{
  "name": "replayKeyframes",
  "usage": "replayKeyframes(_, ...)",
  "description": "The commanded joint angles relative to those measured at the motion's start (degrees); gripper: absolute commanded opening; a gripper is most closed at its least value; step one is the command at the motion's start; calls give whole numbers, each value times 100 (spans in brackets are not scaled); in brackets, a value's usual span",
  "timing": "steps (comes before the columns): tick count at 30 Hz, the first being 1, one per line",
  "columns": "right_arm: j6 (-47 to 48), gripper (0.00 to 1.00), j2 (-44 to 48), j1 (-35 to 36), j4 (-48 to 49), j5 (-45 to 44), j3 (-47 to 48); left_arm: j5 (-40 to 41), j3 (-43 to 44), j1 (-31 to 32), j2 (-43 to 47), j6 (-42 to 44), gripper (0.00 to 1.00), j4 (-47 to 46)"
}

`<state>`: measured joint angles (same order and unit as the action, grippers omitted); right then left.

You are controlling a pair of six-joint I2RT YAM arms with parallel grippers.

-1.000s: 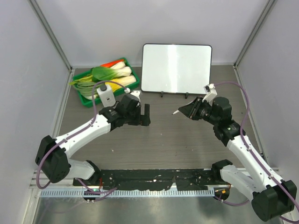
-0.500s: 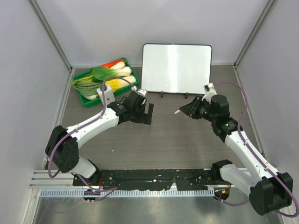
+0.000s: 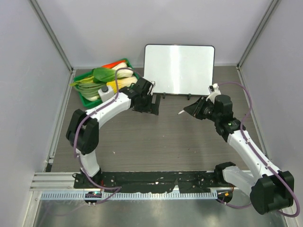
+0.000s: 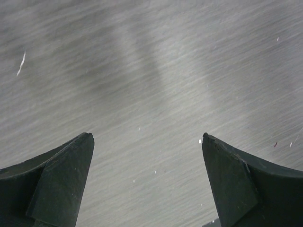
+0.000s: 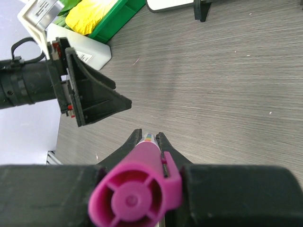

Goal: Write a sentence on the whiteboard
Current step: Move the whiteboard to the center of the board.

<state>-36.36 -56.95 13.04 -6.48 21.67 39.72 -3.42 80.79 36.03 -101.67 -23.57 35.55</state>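
Grey wood-grain surface (image 3: 165,137), matte, with plain white walls on three sides.

Whiteboard (image 3: 179,68) at back centre, propped on two small black feet (image 3: 164,95), tilted back, face toward the arms. Flat rigid panel with rounded corners, thin black rim and a glossy face showing glare. Blank, no writing yet. Likely light and slick, probably apt to skid or rock back on those feet under a hard push. Press lightly with the tip. Best hold for steadying, if needed: the rim at a side edge, off the writing face.

Marker (image 5: 137,189) in front of the whiteboard, well apart from it, tip pointing left. Smooth round plastic barrel, magenta end with moulded spokes. Tip end pale in top view; capped or not, cannot tell. Stiff and light, probably prone to roll or slip in a pinch.

Right claw (image 5: 148,137) pressed together on the barrel, one black wedge finger on each side.

Left claw (image 3: 152,105) spread wide and empty, over bare surface just front-left of the whiteboard. Pads dark, matte, blunt.

Green tray (image 3: 85,100) of vegetables left of the whiteboard, seemingly rigid plastic.
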Motion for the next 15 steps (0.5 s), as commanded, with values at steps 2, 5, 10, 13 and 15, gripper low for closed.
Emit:
replayKeyframes(2, -20, 1, 35, -117, 174, -102, 27, -379, 1068, -35, -756, 195, 100, 488)
replayKeyframes(5, -12, 1, 43, -187, 138, -110, 26, -370, 1543, -35, -1240, 204, 100, 540)
replayKeyframes(10, 59, 1, 52, -231, 33, -172, 44, -484, 2474, -26, -1978, 265, 99, 611)
replayKeyframes(13, 103, 1, 70, -293, -55, -207, 70, -388, 3159, -35, -2444, 318, 98, 848)
replayKeyframes(15, 155, 1, 87, -319, -108, -225, 79, -239, 3626, -26, -2752, 327, 97, 988)
